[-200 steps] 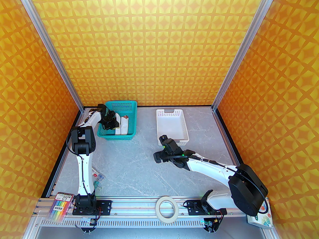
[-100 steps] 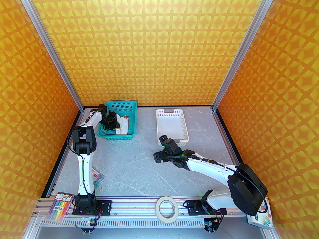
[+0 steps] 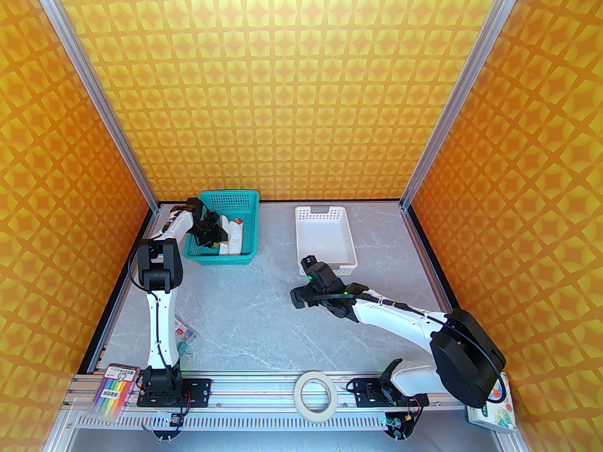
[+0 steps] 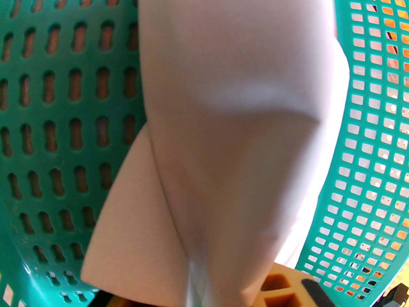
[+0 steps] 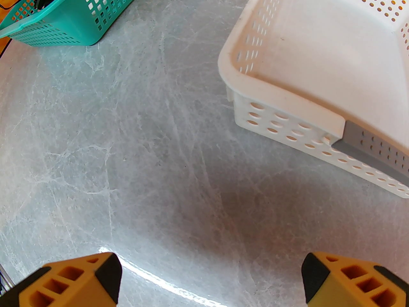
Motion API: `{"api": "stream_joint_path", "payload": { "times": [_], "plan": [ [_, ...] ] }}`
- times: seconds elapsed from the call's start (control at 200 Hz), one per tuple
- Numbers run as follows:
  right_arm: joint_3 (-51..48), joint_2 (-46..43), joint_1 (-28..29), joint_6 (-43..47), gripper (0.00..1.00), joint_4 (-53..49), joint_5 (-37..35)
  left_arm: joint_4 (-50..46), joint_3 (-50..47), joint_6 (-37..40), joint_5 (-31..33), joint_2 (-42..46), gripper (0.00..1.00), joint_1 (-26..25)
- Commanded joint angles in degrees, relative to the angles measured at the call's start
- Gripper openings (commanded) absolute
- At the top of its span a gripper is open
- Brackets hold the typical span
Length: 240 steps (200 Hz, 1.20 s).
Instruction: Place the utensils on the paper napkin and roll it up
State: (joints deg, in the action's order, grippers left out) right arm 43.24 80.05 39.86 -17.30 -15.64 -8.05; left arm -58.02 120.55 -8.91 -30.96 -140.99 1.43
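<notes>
Left gripper [image 3: 214, 239] sits low inside the teal basket [image 4: 64, 107]; whether my jaws are clamped or parted, I cannot tell. Rolled paper napkin [image 4: 236, 107] lies directly ahead, close. Step, as judged: depositing the roll. Next: verify release, then lift straight up, clear of the basket wall.

The walls [image 3: 282, 87] are covered in orange, printed with a repeating pattern of yellow four-pointed stars. The surface [image 3: 245, 309] is seen in pale grey, veined with white like marble. The teal basket [image 3: 229, 199] is pierced all over as a mesh of small holes, while the white basket [image 3: 302, 238] is marked by rows of oval holes. The paper napkin [image 4: 236, 75] is shown plain white. The fingers [image 5: 76, 280] of the right gripper [image 5: 211, 280] are coloured yellow-orange, with black pads at the tips.
</notes>
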Motion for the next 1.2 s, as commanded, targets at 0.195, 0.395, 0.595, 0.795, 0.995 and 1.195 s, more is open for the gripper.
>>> {"api": "stream_joint_path", "payload": {
  "times": [0.195,0.395,0.595,0.795,0.995,1.195],
  "plan": [
    [1.5,0.2,-0.8,0.4,0.99,0.4,-0.1,-2.1,1.4,1.9,1.4,1.6,0.34,0.0],
    [1.8,0.3,-0.9,0.4,0.98,0.3,0.1,-2.4,1.4,2.3,1.3,2.4,0.36,0.3],
    [2.0,0.4,-0.9,0.3,0.99,0.2,0.2,-3.0,1.3,2.9,1.6,3.2,0.37,0.6],
    [2.2,0.6,-1.0,0.4,0.99,0.3,0.3,-3.2,0.8,3.4,2.0,4.1,0.38,1.1],
    [2.2,0.8,-1.0,0.2,0.99,0.2,0.4,-3.2,0.3,3.5,2.0,4.8,0.39,1.4],
    [2.2,0.8,-1.0,0.2,0.98,0.1,0.5,-3.1,0.3,3.8,2.1,5.5,0.40,1.6]
  ]
}}
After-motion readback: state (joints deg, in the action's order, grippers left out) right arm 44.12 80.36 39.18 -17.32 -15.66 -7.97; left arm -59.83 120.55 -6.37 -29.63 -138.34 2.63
